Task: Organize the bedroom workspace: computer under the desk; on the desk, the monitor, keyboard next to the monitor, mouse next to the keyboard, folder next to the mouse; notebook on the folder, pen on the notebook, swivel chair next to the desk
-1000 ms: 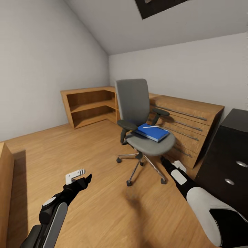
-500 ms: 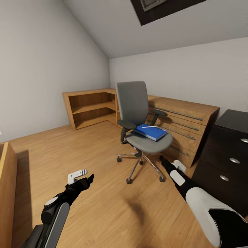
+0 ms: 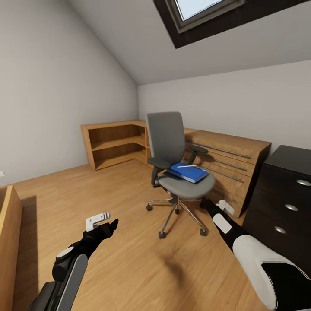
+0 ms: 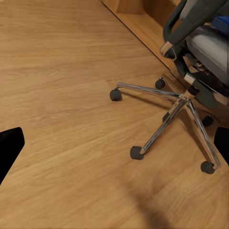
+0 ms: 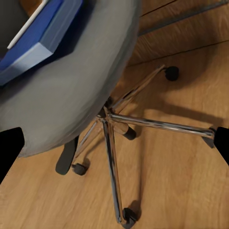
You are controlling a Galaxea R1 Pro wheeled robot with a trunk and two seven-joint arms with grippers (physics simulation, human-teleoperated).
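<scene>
The grey swivel chair (image 3: 179,172) stands on the floor in the middle of the head view. On its seat lies a blue flat stack (image 3: 188,172); I cannot tell folder from notebook in it. A white pen (image 3: 186,166) rests on top of the stack. My left gripper (image 3: 111,225) hovers over the floor, left of the chair's base, open, its fingertips (image 4: 9,148) far apart. My right gripper (image 3: 204,202) is open just below the seat's front edge, close to the chrome legs (image 5: 143,121). The blue stack (image 5: 40,33) sits above that gripper. Desk, monitor, keyboard and mouse are out of view.
A low wooden corner shelf (image 3: 114,142) runs along the far wall. A wooden chest of drawers (image 3: 229,166) stands behind the chair, and a black cabinet (image 3: 285,194) stands at the right. Another wooden piece (image 3: 8,233) is at the left edge. A skylight (image 3: 203,11) is overhead.
The camera has tilted up and the whole picture has shifted, bringing the skylight into view. Both arms hold the same pose and the chair with its stack has not moved.
</scene>
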